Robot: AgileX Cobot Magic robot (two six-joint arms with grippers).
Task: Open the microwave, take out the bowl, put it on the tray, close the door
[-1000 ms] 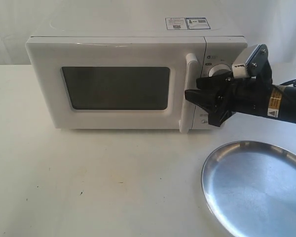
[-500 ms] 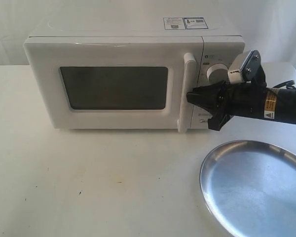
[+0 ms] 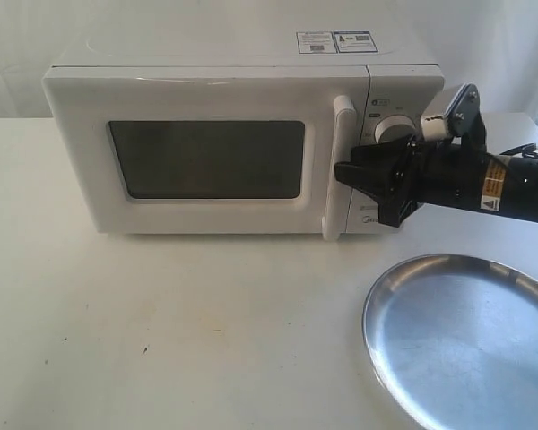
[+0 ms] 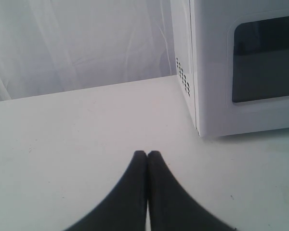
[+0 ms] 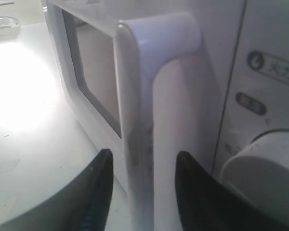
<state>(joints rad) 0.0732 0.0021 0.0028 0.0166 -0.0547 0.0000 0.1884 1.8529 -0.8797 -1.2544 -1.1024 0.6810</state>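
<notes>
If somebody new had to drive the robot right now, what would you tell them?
Right gripper: open, one finger on each side of the door handle, not clamped.
Left gripper: shut, holding nothing, well back from the microwave at its far end from the handle.
Door: closed. Bowl: not visible, the window is dark. Tray: nothing on it, on the table.
Done: handle reached. Left: grip, pull the door open, move bowl to tray, close door.
</notes>
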